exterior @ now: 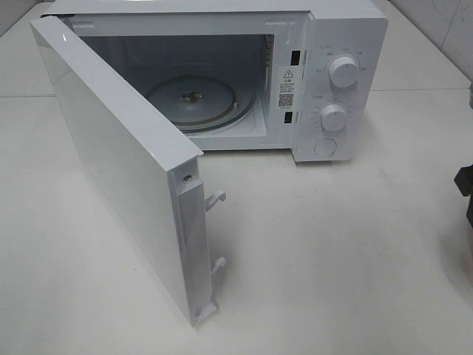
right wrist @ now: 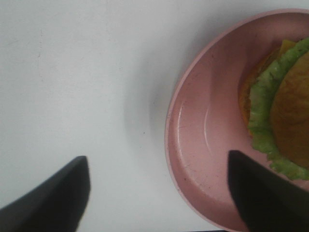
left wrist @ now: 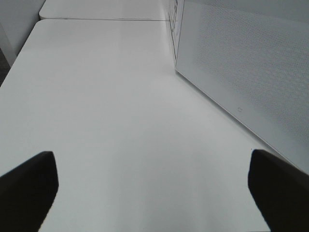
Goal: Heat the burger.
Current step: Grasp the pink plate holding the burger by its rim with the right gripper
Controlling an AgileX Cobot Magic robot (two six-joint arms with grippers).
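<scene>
The burger (right wrist: 285,111), with a golden-brown bun, green lettuce frill and yellow cheese, lies on a pink round plate (right wrist: 198,140) in the right wrist view; it is out of the exterior high view. My right gripper (right wrist: 159,193) is open, straddling the plate's rim, one finger over the plate and one over bare table. The white microwave (exterior: 347,44) stands at the back with its door (exterior: 111,163) swung wide open, showing the glass turntable (exterior: 199,100). My left gripper (left wrist: 152,188) is open and empty over the table beside the door's outer face (left wrist: 241,72).
The open door juts forward across the left half of the table. Two latch hooks (exterior: 216,198) stick out of its free edge. Two knobs (exterior: 344,70) and a round button sit on the microwave's control panel. A dark arm part (exterior: 465,185) shows at the right edge.
</scene>
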